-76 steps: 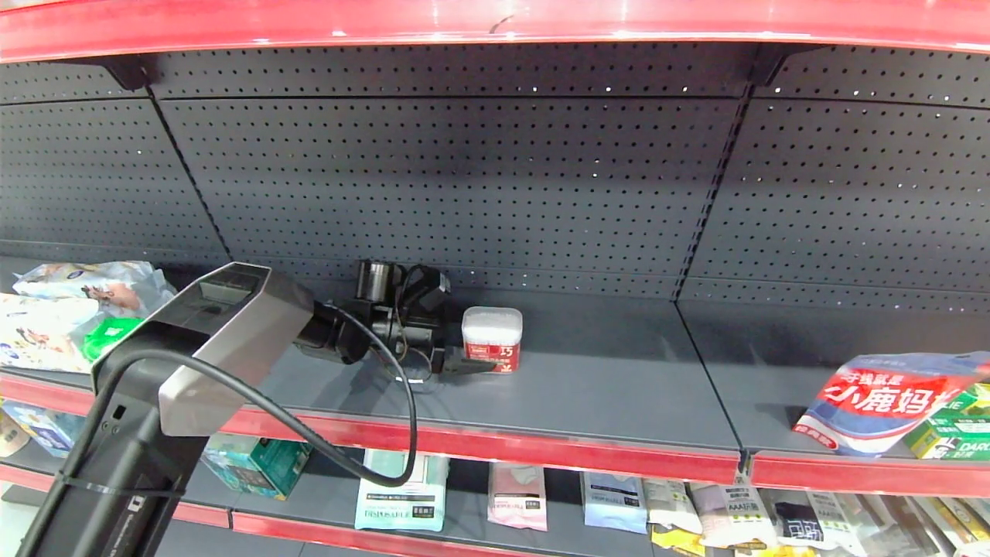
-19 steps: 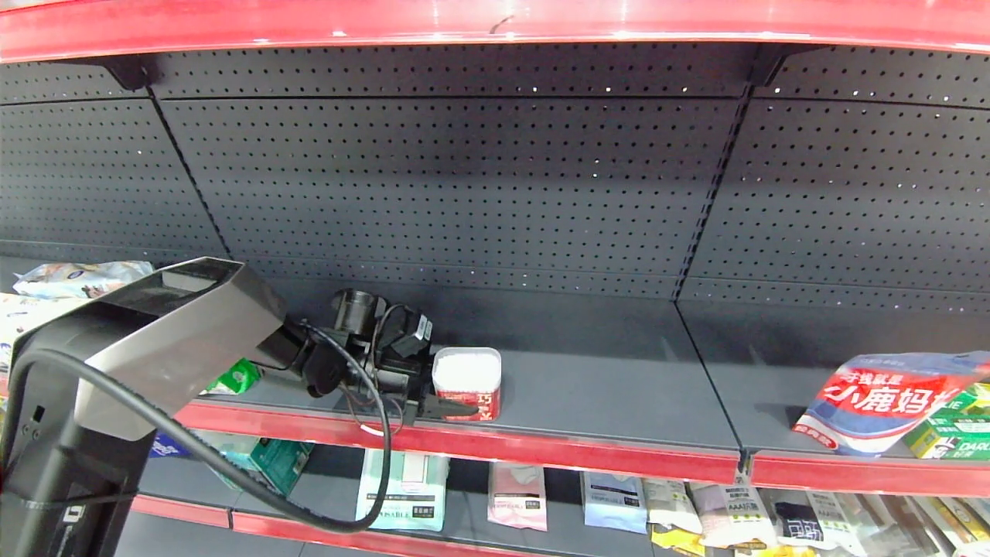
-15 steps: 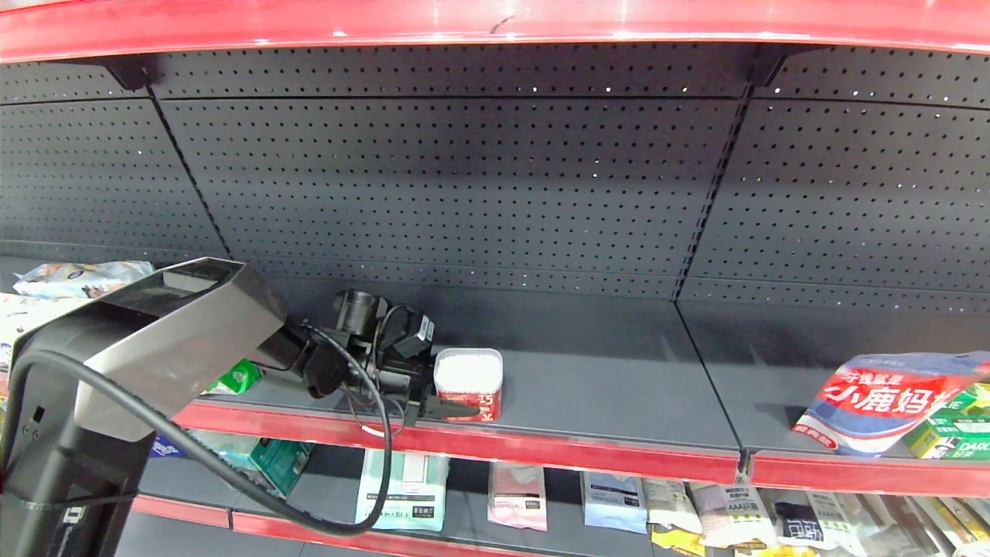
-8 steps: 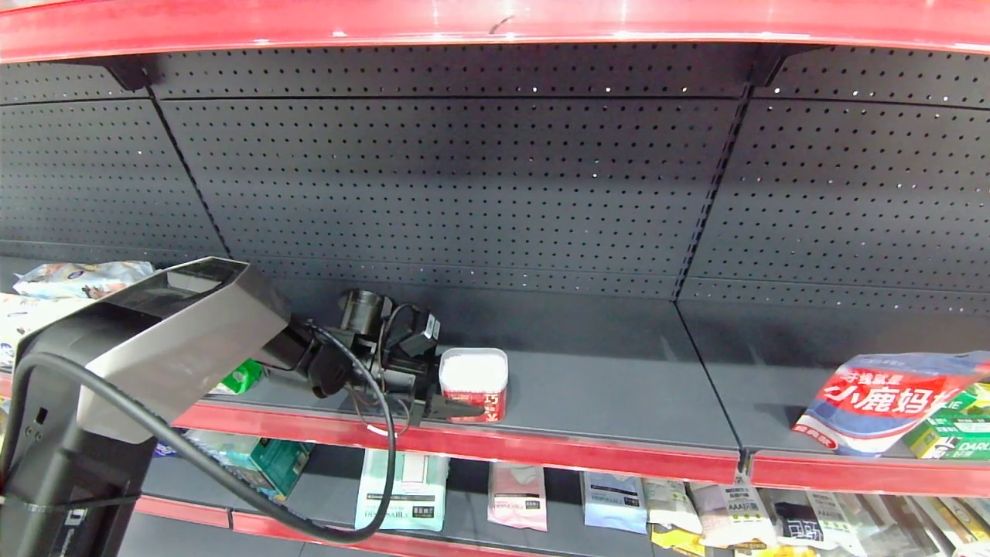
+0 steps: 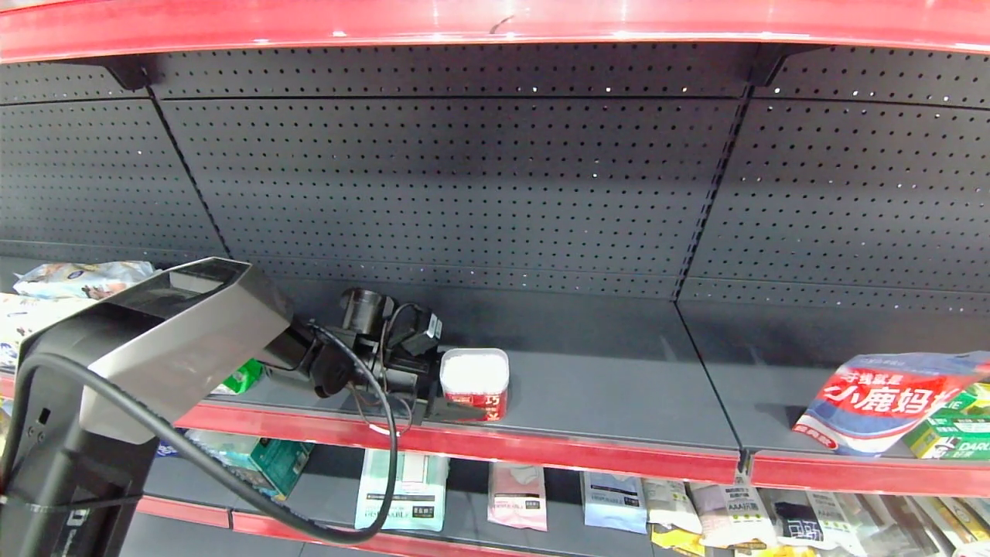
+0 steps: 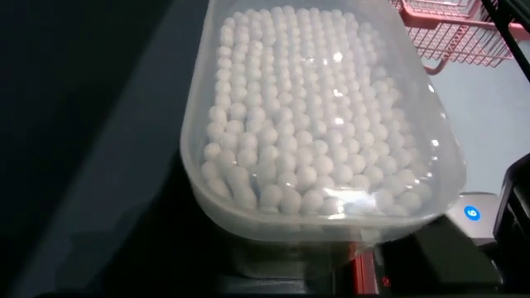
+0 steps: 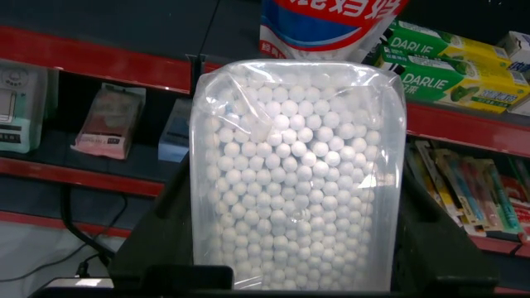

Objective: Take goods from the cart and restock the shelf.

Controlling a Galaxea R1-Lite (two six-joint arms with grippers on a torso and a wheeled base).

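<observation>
Right gripper [image 7: 296, 178]: fingers closed on either side of a second bead container [image 7: 290, 248], a clear tub of white beads held in front of the shelving. Left gripper [image 5: 464, 396]: fingers opening around the bead container [image 5: 474, 369], which has a white top and a red label. This container stands upright on the grey shelf [image 5: 603, 387], just behind the red front strip [image 5: 541, 450], at roughly 6 o'clock in the head view. The left wrist view shows its beads [image 6: 306, 124] through the clear top, with the red wire cart [image 6: 451, 37] beyond it. At 3 o'clock from the bead container, well apart, lies a red-and-blue pouch [image 5: 882, 402] touching a green box [image 5: 947, 437]. At 9 o'clock lie pale pouches [image 5: 77, 278]. Small packets [image 5: 517, 495] sit on the lower level at 6 o'clock. The perforated back panel [image 5: 464, 178] closes the shelf at 12 o'clock
</observation>
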